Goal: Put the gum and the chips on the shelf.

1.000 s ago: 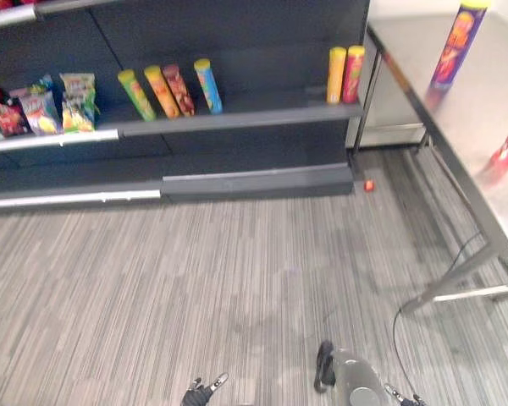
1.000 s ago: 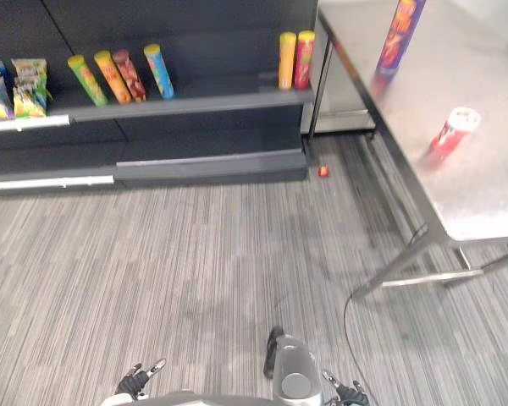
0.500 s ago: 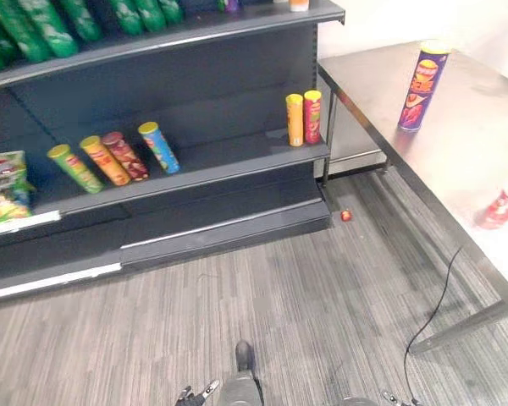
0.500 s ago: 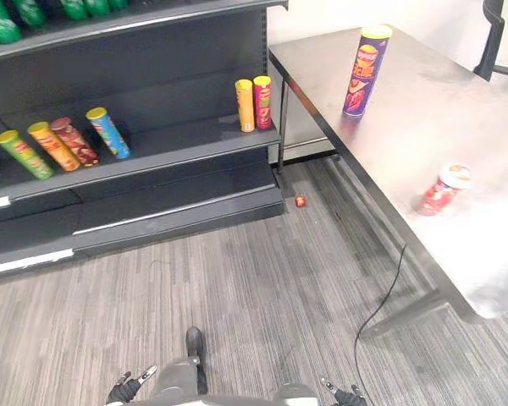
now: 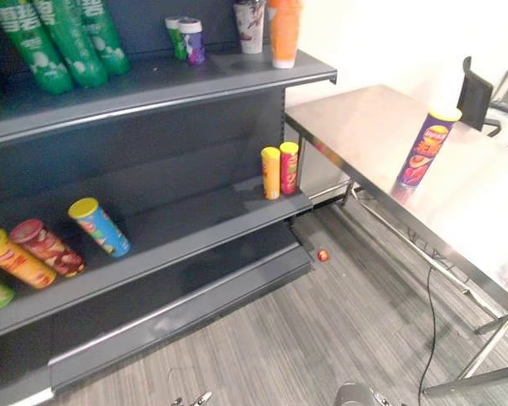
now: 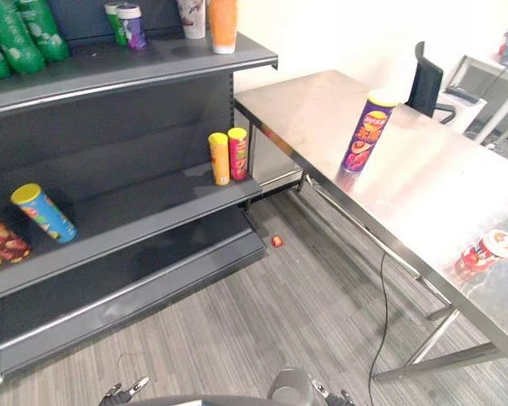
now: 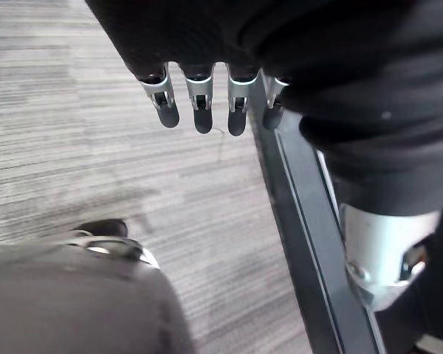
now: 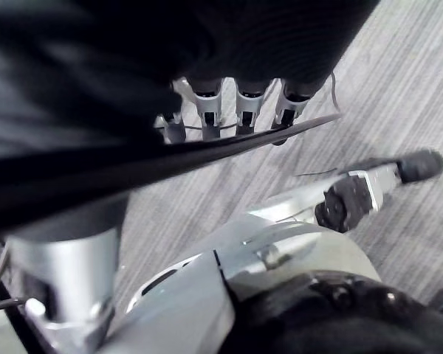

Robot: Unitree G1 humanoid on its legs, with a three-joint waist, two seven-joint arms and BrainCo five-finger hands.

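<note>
Hands hang low and empty, the left hand [image 7: 199,103] and right hand [image 8: 247,103] both with loose, uncurled fingers, apparently because nothing has been picked up yet. Well ahead of the right hand and out to its far side, the purple chips can [image 6: 366,133] stands upright and the red gum tub [image 6: 487,251] stands upright too on the steel table [image 6: 423,194]; the dark shelf [image 5: 195,224] waits ahead of the left hand. Wrist views settle the fingers' state, while the right eye view takes in the whole gum tub, which the left eye view clips at its border.
</note>
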